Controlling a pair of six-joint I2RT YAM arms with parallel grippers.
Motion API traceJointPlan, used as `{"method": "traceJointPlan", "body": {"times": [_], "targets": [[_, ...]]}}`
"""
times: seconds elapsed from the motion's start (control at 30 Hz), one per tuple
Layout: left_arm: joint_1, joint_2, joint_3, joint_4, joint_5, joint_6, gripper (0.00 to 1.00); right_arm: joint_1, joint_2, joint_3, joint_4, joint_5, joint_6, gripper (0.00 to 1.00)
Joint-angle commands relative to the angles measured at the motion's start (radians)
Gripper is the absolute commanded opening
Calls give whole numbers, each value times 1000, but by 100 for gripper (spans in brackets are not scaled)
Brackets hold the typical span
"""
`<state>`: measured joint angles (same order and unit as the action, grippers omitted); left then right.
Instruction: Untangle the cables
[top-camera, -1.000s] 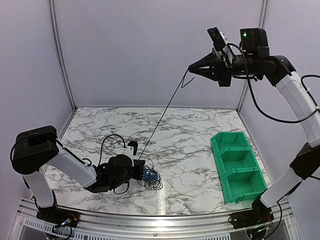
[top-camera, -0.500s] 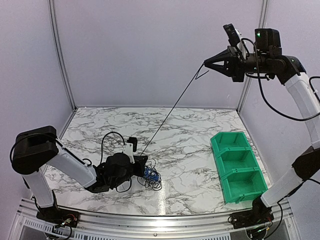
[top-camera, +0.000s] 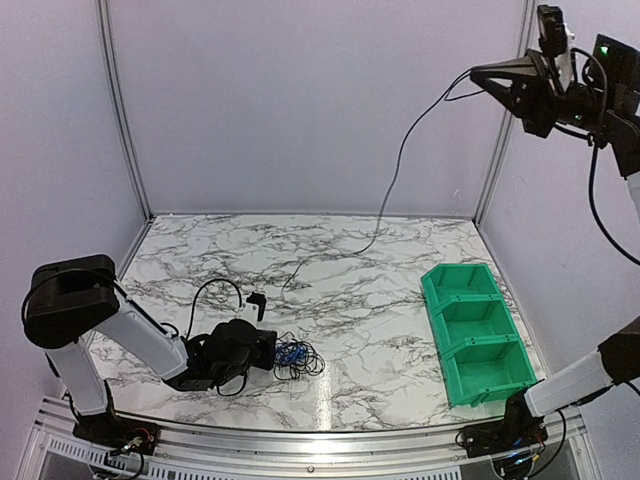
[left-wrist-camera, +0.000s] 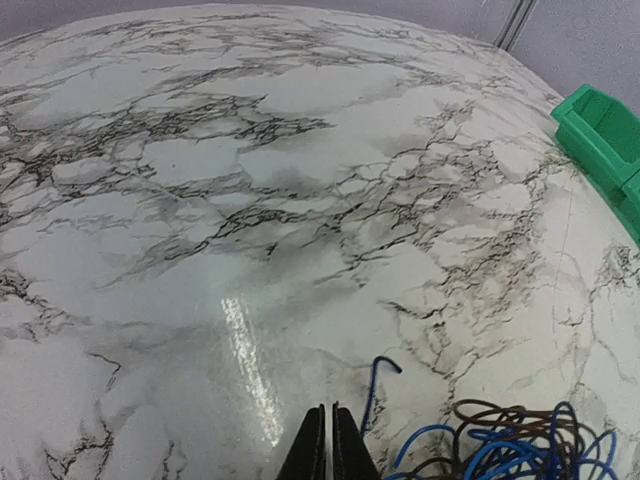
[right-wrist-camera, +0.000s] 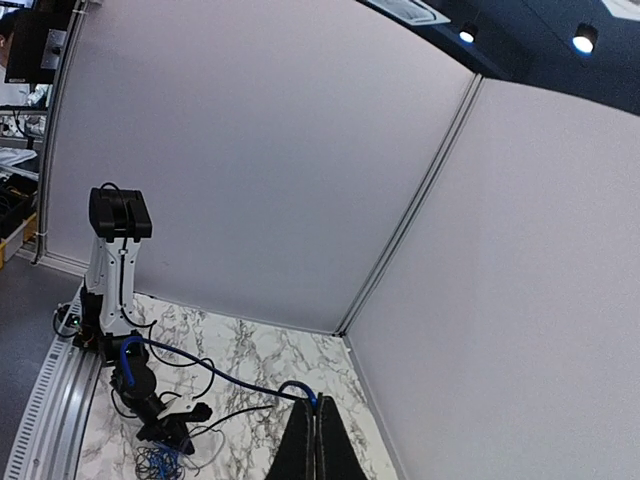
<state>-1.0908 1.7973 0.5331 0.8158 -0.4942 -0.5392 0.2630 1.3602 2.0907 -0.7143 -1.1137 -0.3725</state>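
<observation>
The tangle of cables (top-camera: 298, 355), thin blue and black loops, lies on the marble table near its front; it also fills the lower right of the left wrist view (left-wrist-camera: 520, 445). My left gripper (top-camera: 270, 350) sits low just left of the tangle, jaws shut (left-wrist-camera: 329, 412) with nothing between them; a loose blue wire end (left-wrist-camera: 372, 385) curls beside the fingers. My right gripper (top-camera: 475, 72) is raised high at the top right, shut (right-wrist-camera: 318, 402) on one long cable (top-camera: 400, 160). This cable hangs slack down to the table, its lower end (top-camera: 292, 283) lying apart from the tangle.
A green bin (top-camera: 475, 330) with three compartments stands at the table's right side, its corner visible in the left wrist view (left-wrist-camera: 600, 140). Pale walls enclose the table on three sides. The left arm's own black cabling (top-camera: 215, 290) loops above its wrist.
My right gripper has risen and swung right with the long cable. The cable was taut from the tangle and now hangs slack, its lower end free. The left gripper has shifted slightly left and down.
</observation>
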Motion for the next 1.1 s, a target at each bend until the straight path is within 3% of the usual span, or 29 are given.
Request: {"method": "traceJointPlan", "body": {"times": [0.0,0.27,0.4,0.53,0.67,0.9,1.07], "targets": [[6,-11,-23,-91,-42,-1,5,-31,-38,39,79,-25,35,0],[6,-53,-46,-97,-56,-4,8,-35,-61,-63,122,47,43,0],[6,-118,-29,-148,-42,26,20,-34,-72,-156,165,83,48,0],[6,-229,41,-284,-34,77,39,-36,-79,-228,192,121,46,0],[6,-323,154,-447,-31,141,54,-35,-84,-291,216,163,34,0],[10,-389,490,-754,-30,304,65,-34,-70,-420,292,220,42,0],[47,-378,668,-814,11,388,73,-35,-56,-484,324,292,36,0]]}}
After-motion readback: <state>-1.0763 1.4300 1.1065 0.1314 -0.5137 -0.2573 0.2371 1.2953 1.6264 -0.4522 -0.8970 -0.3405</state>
